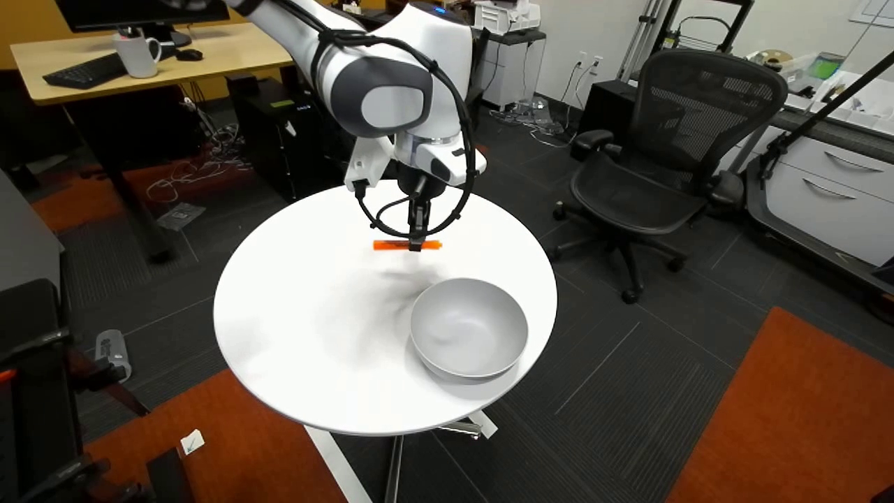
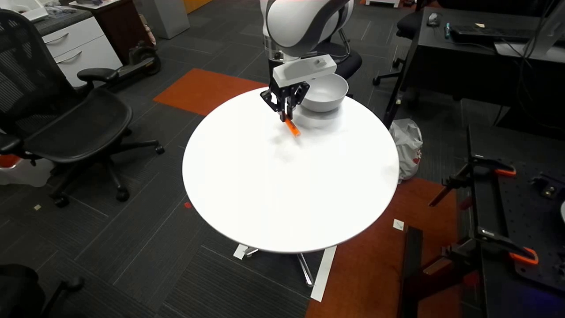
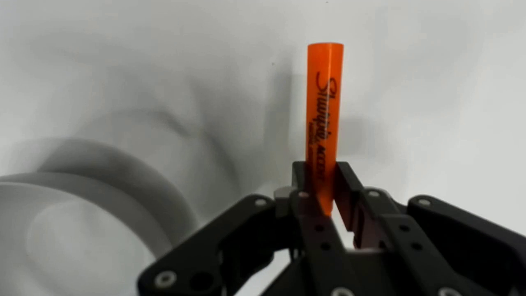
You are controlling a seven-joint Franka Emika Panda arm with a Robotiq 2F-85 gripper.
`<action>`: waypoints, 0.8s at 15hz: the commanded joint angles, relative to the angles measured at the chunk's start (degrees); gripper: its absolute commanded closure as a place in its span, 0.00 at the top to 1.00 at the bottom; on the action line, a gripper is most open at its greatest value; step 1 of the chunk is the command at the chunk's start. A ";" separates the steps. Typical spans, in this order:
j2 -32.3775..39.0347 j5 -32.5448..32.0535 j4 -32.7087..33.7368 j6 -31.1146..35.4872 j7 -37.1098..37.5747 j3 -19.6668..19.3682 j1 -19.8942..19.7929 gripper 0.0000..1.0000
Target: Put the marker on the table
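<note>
The marker is a slim orange pen with black lettering; it shows in both exterior views (image 1: 388, 245) (image 2: 293, 128) and in the wrist view (image 3: 324, 94). My gripper (image 1: 416, 244) is shut on it, with a finger on each side of the barrel; it also shows in an exterior view (image 2: 286, 117) and in the wrist view (image 3: 321, 168). The marker lies level and sticks out past the fingers. Its shadow falls apart from it, so it is a little above the round white table (image 1: 300, 328), which also shows in an exterior view (image 2: 287, 198).
A grey bowl (image 1: 469, 332) stands on the table near its edge, beside the gripper; it also shows in an exterior view (image 2: 324, 95) and at the lower left of the wrist view (image 3: 119, 205). A black office chair (image 1: 649, 161) stands beside the table. A wooden desk (image 1: 230, 52) stands behind.
</note>
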 commanded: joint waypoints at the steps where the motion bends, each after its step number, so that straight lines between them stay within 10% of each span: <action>1: 2.63 2.20 4.32 -0.76 -3.62 0.81 -1.58 0.05; 3: 3.36 2.84 5.54 -1.34 -4.44 0.88 -1.92 0.16; 4: 3.68 3.11 6.17 -1.97 -4.87 0.94 -2.10 0.44; 12: 4.83 3.71 7.80 -2.40 -5.44 1.11 -2.62 0.98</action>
